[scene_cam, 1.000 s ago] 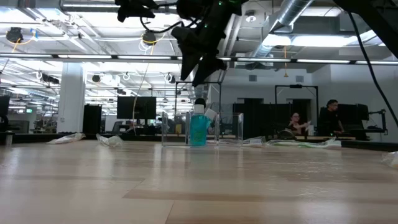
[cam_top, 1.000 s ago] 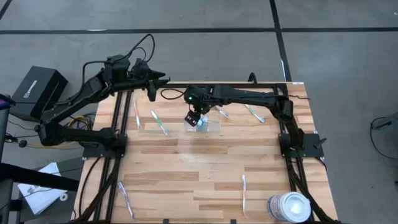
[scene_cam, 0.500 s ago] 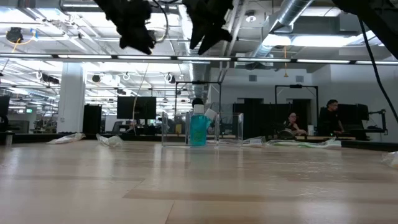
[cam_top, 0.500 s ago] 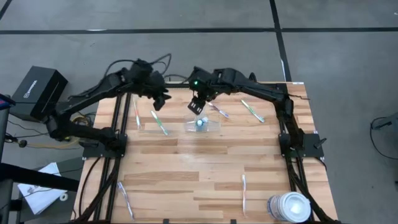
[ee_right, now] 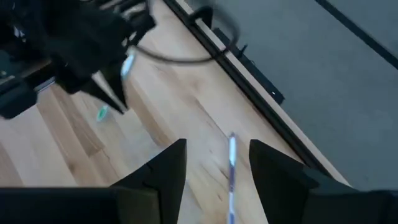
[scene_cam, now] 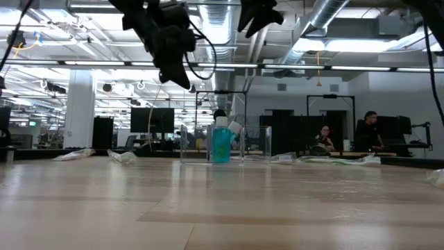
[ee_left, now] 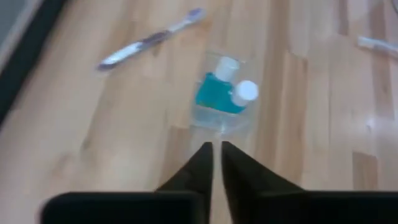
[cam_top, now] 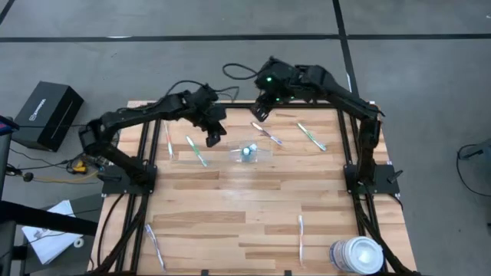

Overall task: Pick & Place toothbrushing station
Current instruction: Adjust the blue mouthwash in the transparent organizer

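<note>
The small clear container stands on the wooden table near its far edge, with a teal bottle upright inside it and a second one leaning beside it, white caps up. Loose toothbrushes lie flat around it: a green one, a pale one, a purple one and another green one. My left gripper hovers shut and empty just left of the container, its fingertips pointing at it. My right gripper hangs open and empty above the far edge, over the purple toothbrush.
A large white round tub sits at the near right corner. Two more toothbrushes lie near the front edge. A black box stands on the floor to the left. People sit far behind the table.
My left gripper has swung from the far left corner toward the container, coming down and to the right. My right gripper has risen away from the container and gone toward the far edge. The container and its bottles have stayed in place.
</note>
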Available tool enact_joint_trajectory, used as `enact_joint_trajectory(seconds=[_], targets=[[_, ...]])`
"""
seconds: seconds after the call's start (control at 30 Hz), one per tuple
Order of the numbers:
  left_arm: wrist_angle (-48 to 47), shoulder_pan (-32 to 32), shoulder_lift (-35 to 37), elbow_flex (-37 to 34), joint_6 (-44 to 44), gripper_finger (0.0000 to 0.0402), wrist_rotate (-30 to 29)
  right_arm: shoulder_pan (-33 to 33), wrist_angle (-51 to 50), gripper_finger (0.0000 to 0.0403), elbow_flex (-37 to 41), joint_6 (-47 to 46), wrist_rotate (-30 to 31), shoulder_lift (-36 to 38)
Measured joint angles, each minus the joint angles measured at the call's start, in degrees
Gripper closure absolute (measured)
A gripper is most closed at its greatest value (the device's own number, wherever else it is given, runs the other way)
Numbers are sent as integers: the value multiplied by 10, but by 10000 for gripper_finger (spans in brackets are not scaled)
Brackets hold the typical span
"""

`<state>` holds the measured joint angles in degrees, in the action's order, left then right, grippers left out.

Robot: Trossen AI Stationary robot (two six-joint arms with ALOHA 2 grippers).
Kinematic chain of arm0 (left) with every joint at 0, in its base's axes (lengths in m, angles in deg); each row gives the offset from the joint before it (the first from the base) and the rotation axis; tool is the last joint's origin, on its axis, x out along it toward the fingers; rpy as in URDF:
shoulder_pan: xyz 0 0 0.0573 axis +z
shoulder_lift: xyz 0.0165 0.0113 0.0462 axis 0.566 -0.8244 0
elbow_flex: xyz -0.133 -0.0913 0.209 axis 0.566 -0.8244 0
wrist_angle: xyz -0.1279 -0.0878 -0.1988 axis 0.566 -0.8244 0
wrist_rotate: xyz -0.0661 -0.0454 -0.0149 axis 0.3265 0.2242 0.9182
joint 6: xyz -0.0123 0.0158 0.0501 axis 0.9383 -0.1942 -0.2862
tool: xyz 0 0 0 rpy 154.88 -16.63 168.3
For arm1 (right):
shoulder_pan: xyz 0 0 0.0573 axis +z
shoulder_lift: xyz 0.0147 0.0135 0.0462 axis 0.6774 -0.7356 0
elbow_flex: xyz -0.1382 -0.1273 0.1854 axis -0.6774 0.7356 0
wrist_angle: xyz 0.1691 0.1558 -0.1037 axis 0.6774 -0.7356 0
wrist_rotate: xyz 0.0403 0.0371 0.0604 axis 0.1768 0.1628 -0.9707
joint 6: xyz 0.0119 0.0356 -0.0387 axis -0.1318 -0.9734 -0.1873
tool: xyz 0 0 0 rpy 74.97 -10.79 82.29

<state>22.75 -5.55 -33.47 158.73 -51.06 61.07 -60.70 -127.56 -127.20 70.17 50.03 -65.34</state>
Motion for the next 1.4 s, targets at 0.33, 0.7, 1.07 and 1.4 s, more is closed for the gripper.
enact_joint_trajectory(seconds=[0.33, 0.7, 1.07, 1.4], targets=[[22, -28, -97, 0, -8, 400, 0, -32, -78, 239, 1, 35, 2, -6], [87, 17, -145, 0, 68, 401, 18, -31, -89, 244, 1, 37, -9, -6], [30, 42, -109, -5, 77, 401, -16, -41, -89, 246, 1, 51, -9, -6], [49, 52, -111, -132, 85, 401, 74, -42, -90, 248, 1, 61, -11, -6]])
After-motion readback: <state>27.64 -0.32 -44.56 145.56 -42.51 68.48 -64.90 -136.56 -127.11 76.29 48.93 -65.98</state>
